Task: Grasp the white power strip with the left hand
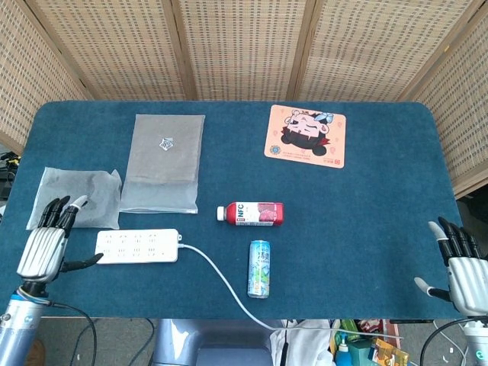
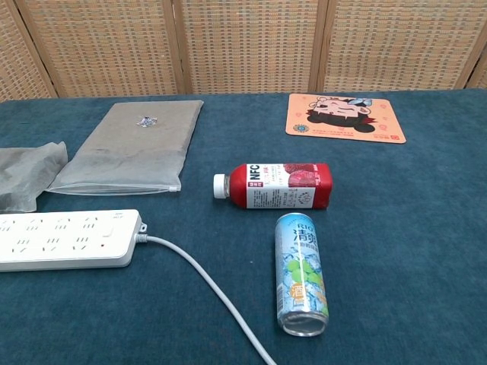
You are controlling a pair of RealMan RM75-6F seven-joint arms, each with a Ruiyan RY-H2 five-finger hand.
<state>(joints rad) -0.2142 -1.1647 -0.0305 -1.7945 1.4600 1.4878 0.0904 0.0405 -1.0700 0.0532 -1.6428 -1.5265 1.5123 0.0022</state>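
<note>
Beside the white power strip (image 1: 137,246), your left hand (image 1: 44,248) hovered with fingers spread, holding nothing.

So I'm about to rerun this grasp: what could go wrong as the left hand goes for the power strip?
The left hand is open, left of the white power strip, not on it. Closing at the end could slip off. The cord trails toward the can, so lifting might drag it against the can.
</note>
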